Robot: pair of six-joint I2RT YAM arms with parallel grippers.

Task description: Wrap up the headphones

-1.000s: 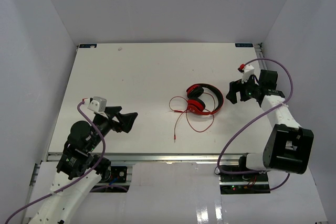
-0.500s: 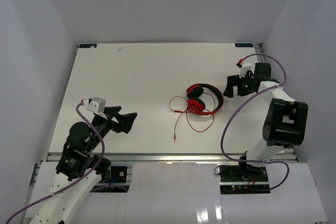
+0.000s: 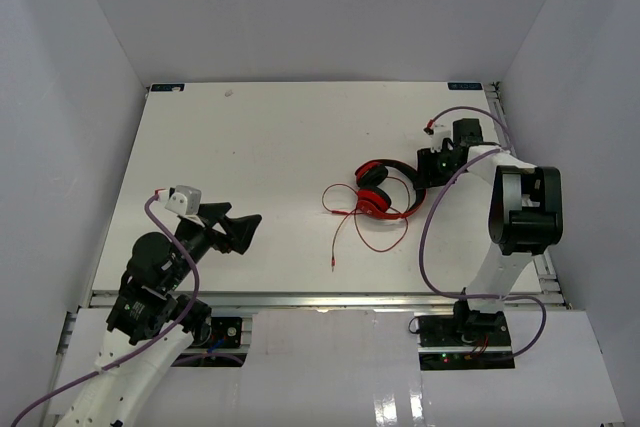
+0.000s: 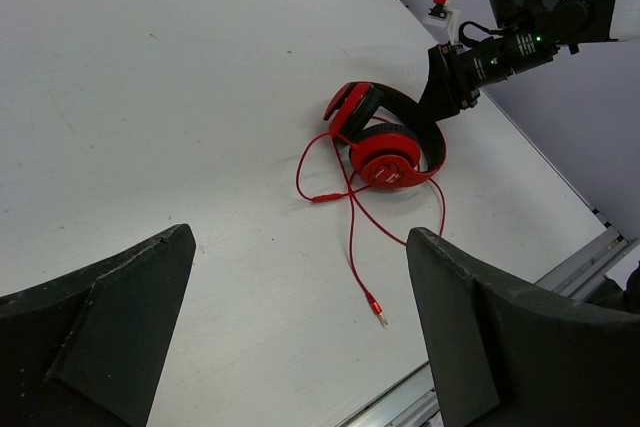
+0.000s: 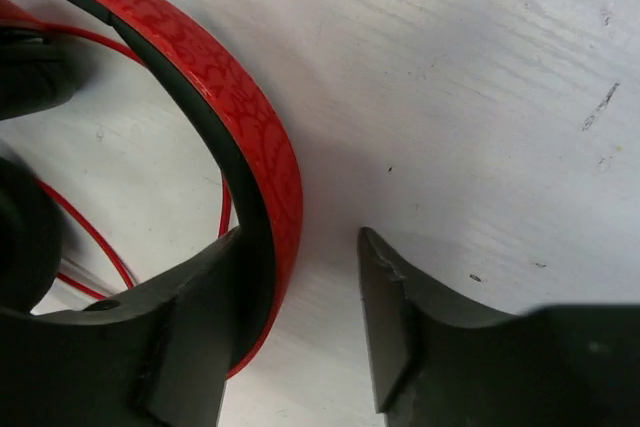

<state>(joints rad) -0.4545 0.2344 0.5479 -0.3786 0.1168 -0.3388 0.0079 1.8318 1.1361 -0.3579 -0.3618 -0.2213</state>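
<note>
White table (image 3: 250, 147) is occupied by the headphones (image 3: 376, 203) right of centre, cord (image 4: 351, 232) unwound, nothing wrapped. The headband (image 5: 250, 117) is straddled, seemingly unclamped, by the right gripper (image 5: 298, 247); the left gripper (image 4: 300, 237) is held spread, empty.

White table (image 3: 250, 147) — plain pale walls (image 3: 300, 7) on three sides.

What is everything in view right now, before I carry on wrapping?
headphones: one, red with black pads, right of table centre
cord: one, thin red, loose on the table, near-left of the headphones
table: one, white, between the walls
walls: three, pale grey, left, far, right
cables: two, purple, one per arm
arms: two, white and black, near edge
left pincer: one, black, open, over the near left
right pincer: one, black, open, at the headphones' right side
</note>
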